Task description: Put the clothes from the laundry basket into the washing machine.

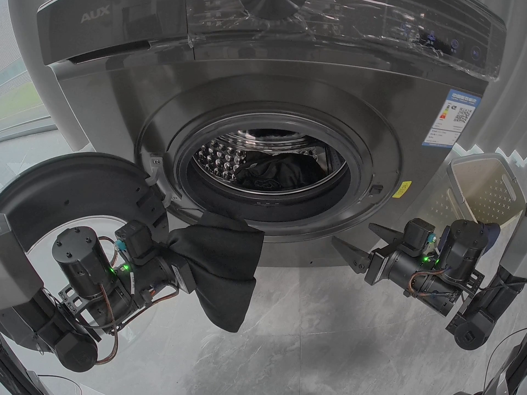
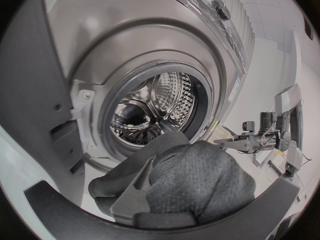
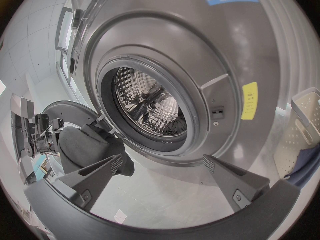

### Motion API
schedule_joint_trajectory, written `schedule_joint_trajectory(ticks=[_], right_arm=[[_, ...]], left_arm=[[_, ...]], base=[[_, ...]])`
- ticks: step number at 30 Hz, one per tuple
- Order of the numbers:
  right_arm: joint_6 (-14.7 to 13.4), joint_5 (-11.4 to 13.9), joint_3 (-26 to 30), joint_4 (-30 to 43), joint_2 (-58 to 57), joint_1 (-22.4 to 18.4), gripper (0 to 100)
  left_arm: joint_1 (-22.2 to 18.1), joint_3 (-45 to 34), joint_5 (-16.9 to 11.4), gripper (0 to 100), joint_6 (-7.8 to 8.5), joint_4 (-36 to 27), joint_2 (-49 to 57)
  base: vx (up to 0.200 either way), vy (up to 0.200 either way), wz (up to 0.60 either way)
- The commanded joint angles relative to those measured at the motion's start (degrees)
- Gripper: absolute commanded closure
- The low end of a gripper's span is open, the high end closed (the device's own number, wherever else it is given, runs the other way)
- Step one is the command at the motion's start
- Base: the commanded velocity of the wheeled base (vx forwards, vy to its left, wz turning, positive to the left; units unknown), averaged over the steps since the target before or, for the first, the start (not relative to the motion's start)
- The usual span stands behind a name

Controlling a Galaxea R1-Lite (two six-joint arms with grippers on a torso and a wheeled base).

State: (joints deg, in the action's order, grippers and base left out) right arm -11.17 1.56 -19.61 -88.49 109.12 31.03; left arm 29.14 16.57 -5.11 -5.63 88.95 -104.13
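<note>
The door (image 1: 66, 193) is swung wide to the left, clearing the opening. Just right of it the left jaws clamp a black garment (image 1: 225, 275) at the near lip of the washing machine (image 1: 329, 111), ready to go in with the dark clothes (image 1: 280, 171) lying in the drum. Further right, the right jaws hang spread and empty near the laundry basket (image 1: 483, 193), seemingly placed for the next piece.

The grey front-loading washing machine (image 1: 307, 100) stood with its door (image 1: 71, 187) swung open to the left and dark clothes (image 1: 280, 171) lying in the drum. A black garment (image 1: 225, 270) hung from the left tool (image 1: 174, 259), just before the opening's lower left rim. The beige perforated laundry basket (image 1: 483, 187) sat tilted at the right, holding a blue cloth (image 3: 305, 165).
</note>
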Motion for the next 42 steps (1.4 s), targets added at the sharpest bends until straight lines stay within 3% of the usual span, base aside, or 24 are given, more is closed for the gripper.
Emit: schedule_joint_trajectory(ticks=[1, 7, 12, 22, 31, 42], right_arm=[[0.0, 0.0, 0.8, 0.0, 0.1, 1.4, 0], [0.0, 0.0, 0.9, 0.0, 0.2, 1.7, 0], [-0.1, 0.0, 1.1, 0.0, 0.3, 2.6, 0], [0.2, 0.2, 3.8, 0.1, 0.1, 3.4, 0], [0.8, 0.4, 11.0, 0.1, -0.2, 10.4, 0], [0.9, 0.4, 11.0, 0.1, -0.1, 11.0, 0]], left_arm=[[1.7, -0.2, 0.0, 100, 0.01, 0.5, 0.1], [1.3, 0.1, 0.0, 100, 0.01, 0.5, 0.0], [1.5, -0.1, 0.1, 100, 1.15, 0.5, 0.0], [1.7, -0.2, 0.2, 100, 1.33, 0.5, -0.1], [1.6, 0.1, 0.5, 100, 1.33, 0.5, -0.6], [1.8, -0.1, 0.5, 100, 1.33, 0.5, -0.5]], base=[[0.0, 0.0, 0.0], [0.0, 0.0, 0.0], [0.0, 0.0, 0.0], [0.0, -0.12, 0.0], [0.0, 0.0, 0.0], [0.0, 0.055, 0.0]])
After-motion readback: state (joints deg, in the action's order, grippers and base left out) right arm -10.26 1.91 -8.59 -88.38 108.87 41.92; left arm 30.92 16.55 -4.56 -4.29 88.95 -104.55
